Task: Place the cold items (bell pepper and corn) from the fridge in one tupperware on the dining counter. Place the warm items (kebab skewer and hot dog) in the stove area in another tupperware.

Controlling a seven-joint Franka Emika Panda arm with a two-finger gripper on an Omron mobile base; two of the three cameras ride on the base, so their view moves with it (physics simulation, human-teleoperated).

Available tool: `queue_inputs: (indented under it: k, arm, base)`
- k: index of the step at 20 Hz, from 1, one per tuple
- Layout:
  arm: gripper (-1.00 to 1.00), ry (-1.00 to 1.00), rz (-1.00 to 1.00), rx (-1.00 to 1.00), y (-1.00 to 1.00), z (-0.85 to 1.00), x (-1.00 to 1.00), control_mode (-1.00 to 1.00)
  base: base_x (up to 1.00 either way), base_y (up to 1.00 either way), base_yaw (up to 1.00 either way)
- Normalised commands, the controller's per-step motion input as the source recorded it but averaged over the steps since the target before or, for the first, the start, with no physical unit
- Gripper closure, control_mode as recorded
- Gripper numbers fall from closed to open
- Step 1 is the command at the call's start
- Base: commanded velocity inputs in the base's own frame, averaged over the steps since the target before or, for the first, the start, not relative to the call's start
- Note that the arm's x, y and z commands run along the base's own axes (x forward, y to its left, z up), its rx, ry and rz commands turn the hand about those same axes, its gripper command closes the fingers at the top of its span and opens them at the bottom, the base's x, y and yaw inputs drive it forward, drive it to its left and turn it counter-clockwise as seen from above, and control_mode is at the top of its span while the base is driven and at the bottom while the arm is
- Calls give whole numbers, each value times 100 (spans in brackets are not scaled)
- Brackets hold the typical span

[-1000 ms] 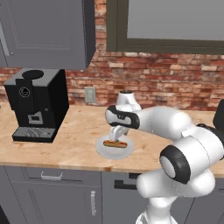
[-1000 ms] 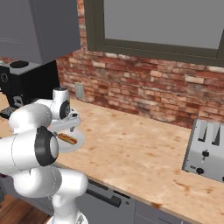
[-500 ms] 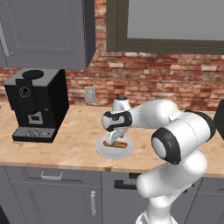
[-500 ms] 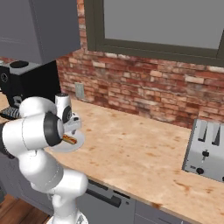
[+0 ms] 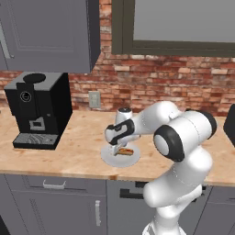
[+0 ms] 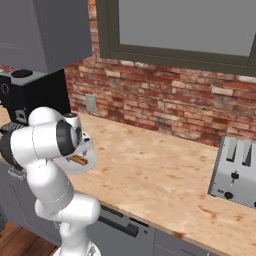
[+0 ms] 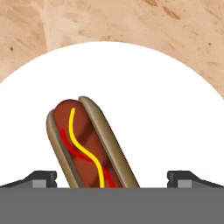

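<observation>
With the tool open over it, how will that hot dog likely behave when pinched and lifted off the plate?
The hot dog looks soft: a sausage in a bun, so it probably squashes rather than resists. Its rounded, elongated shape lying on the smooth white plate suggests it could roll or slide if nudged off-centre. The sauce lines on top may make it slippery. The tool straddles one end.

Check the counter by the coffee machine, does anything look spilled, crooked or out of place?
Nothing looks wrong. The hot dog lies intact on the white plate, sitting roughly in the middle, its sauce lines unsmeared. The open claw straddles it. The wooden counter shows no spills.
</observation>
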Motion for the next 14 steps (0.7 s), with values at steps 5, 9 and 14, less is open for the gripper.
queue_inputs:
  k: [5,9,14]
  arm:
    - [-100,2,0,0,0,-33,0,-100]
    - [100,27,0,0,0,-35,2,-100]
    - [100,25,-2,0,3,-12,0,-100]
  base:
    - [0,0,0]
    - [0,0,0]
    - [0,0,0]
